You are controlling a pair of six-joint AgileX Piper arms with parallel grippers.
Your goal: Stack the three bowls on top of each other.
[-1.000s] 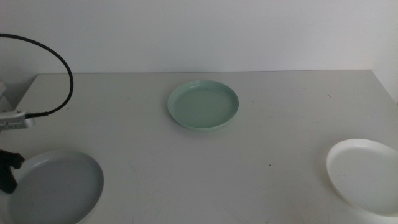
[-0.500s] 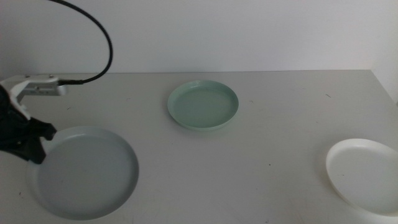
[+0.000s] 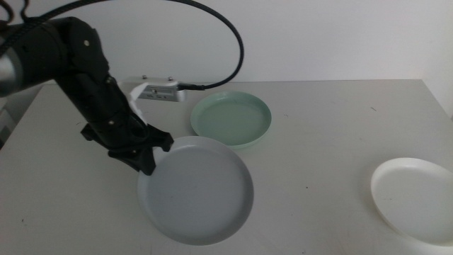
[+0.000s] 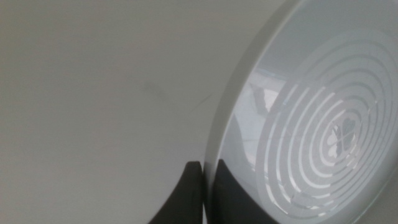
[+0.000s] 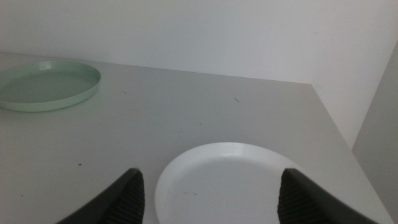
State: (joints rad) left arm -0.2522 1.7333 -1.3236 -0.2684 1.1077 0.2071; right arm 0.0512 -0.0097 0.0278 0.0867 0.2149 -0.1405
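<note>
My left gripper [image 3: 148,157] is shut on the left rim of the pale grey bowl [image 3: 198,188], holding it above the table just in front of the mint green bowl [image 3: 232,119]. In the left wrist view the grey bowl [image 4: 311,112] fills the right half of the frame, its rim pinched between the dark jaws of the left gripper [image 4: 205,186]. The white bowl [image 3: 416,198] rests at the table's right front edge. My right gripper [image 5: 208,199] is open and waits just in front of the white bowl [image 5: 236,180], with the mint green bowl [image 5: 46,84] farther off.
A black cable [image 3: 226,42] arcs from the left arm [image 3: 78,71] over the back of the table. The table's right edge [image 3: 439,99] runs close to the white bowl. A white wall [image 3: 283,35] stands behind the table.
The left arm has lifted the pale grey bowl from the front left corner and carried it rightward and up, toward the mint green bowl. The right side has not changed.
</note>
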